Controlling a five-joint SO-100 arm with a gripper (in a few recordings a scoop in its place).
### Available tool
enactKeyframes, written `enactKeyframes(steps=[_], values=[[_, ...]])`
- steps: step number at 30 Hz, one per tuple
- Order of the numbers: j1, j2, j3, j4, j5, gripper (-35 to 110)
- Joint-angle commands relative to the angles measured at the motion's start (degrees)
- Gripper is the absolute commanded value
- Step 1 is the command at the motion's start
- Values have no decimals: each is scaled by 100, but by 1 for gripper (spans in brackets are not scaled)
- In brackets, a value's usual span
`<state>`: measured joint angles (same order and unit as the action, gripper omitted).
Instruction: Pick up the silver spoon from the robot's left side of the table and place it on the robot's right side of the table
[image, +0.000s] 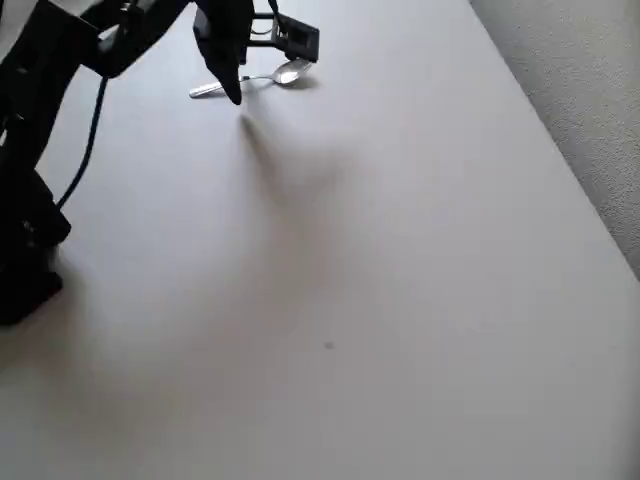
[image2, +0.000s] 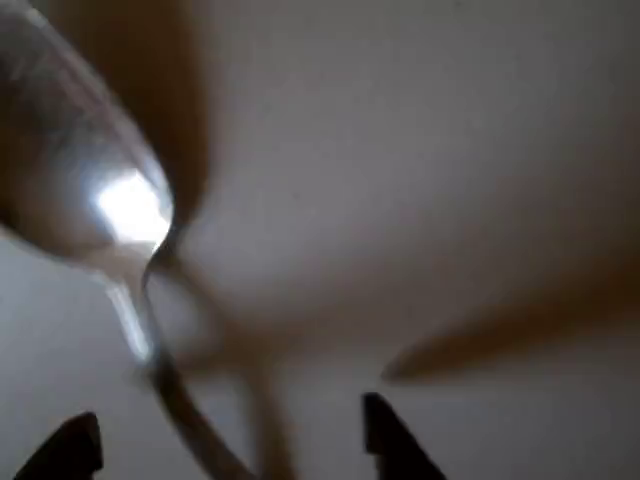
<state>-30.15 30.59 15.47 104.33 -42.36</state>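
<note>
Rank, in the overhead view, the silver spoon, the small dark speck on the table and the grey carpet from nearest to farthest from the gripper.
1. Silver spoon: right at the gripper, near the top edge.
2. Dark speck: lower middle of the table.
3. Grey carpet: beyond the table's right edge.

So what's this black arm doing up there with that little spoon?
A black robot arm is reaching over a small shiny silver spoon that lies near the far edge of the plain white table in the overhead view. Its two-finger gripper is right at the spoon's slim handle. In the wrist view the spoon runs down between the two dark fingertips, which stand apart, so the jaws look open and it doesn't seem gripped yet.
</note>
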Motion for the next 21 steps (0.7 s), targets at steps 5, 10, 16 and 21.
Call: enactKeyframes(steps=[5, 10, 16, 21], values=[[149, -18, -431, -149, -132, 17], [123, -123, -431, -149, -141, -1], [105, -167, -431, -123, -141, -2], [123, -97, -431, -97, -141, -2]])
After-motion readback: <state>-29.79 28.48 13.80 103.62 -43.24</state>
